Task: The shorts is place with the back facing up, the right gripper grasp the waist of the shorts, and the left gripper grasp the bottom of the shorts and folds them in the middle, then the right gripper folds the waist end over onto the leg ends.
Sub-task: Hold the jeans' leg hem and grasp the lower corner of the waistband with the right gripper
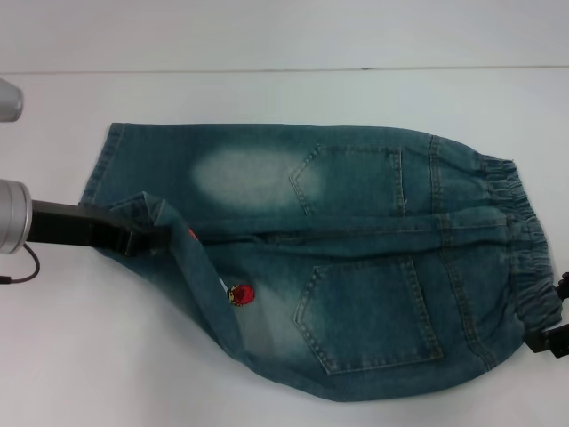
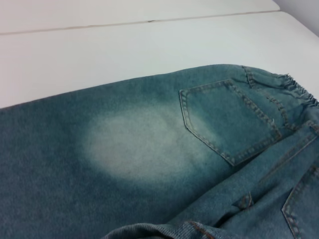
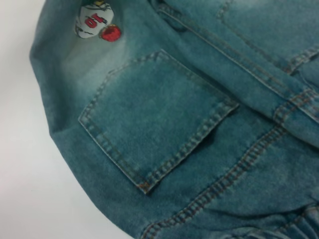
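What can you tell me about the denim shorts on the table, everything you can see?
The shorts are faded blue-green denim, lying back up on the white table, with two patch pockets, pale bleached patches and a small red cartoon patch. The gathered elastic waist faces the robot's right, where the right gripper meets it. The left gripper has the near leg's hem lifted and bunched; the far leg lies flat.
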`<control>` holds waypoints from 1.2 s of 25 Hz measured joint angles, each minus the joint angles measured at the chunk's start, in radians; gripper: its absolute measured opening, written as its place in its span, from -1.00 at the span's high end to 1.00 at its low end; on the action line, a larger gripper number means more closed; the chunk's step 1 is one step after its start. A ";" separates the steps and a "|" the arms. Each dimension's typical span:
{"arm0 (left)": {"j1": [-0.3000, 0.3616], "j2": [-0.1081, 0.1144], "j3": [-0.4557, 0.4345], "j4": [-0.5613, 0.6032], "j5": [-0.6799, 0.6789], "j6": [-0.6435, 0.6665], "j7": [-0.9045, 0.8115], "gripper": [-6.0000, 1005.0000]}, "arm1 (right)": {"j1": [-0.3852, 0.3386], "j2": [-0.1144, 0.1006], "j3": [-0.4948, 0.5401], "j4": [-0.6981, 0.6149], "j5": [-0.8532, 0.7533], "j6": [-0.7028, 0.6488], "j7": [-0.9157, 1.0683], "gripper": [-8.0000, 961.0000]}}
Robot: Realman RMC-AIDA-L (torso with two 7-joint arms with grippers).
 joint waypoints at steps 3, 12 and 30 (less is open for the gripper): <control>-0.005 0.000 0.001 -0.001 -0.005 -0.001 -0.001 0.86 | -0.003 0.000 0.007 0.016 0.003 0.006 -0.018 -0.75; -0.005 0.000 -0.001 -0.003 -0.008 -0.004 0.000 0.86 | -0.010 -0.048 0.091 0.122 0.035 0.010 -0.075 -0.55; -0.007 0.005 -0.011 -0.078 -0.049 -0.054 0.008 0.86 | -0.062 -0.034 0.236 0.171 0.144 0.017 -0.282 0.82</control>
